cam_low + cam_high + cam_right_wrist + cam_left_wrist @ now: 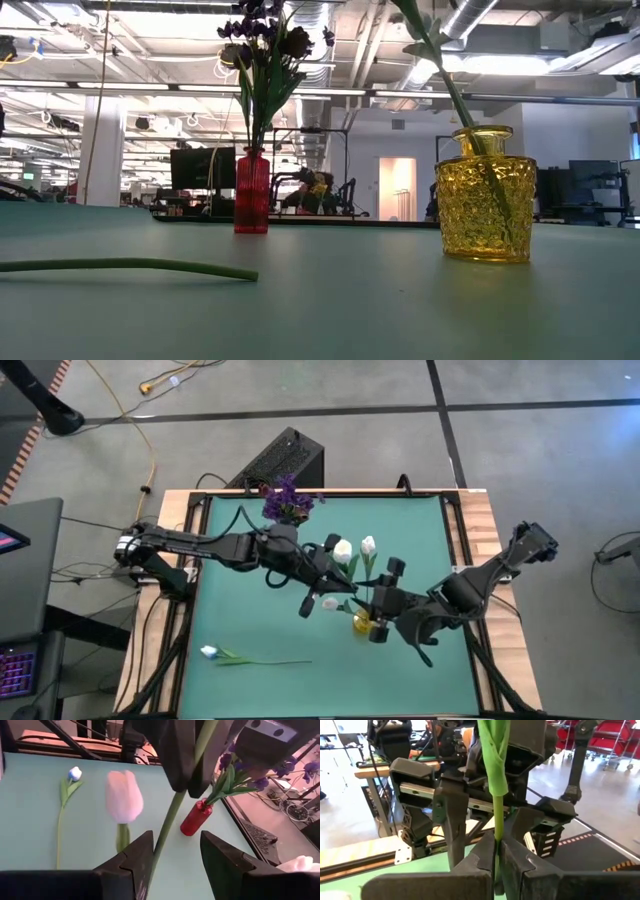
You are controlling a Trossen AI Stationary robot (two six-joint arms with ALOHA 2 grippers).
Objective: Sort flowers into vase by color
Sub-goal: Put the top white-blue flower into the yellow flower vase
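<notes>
My left gripper (320, 582) hovers mid-table, shut on a green flower stem (496, 820). My right gripper (175, 857) is open just right of it, above the yellow glass vase (487, 195), with a finger on each side of that same stem (167, 827). A green stem (462, 110) leans out of the yellow vase. Two white tulip heads (342, 549) (368, 544) show near the grippers. The red vase (252, 190) at the far side holds purple blooms (288, 500). Another pale flower (210, 652) lies flat near the table's near edge. My left gripper pinches the green stem (496, 847) between its two fingertips (517, 862), which lie across it. The stem runs upright through the hold, its leaf-wrapped upper part (495, 755) rising beyond the fingers. The bare end is below.
The lying flower's stem (130, 265) stretches across the near left part of the green mat. The red vase (196, 818) stands close behind the left gripper. A black box (285, 460) sits beyond the table's far edge, with cables on the floor there.
</notes>
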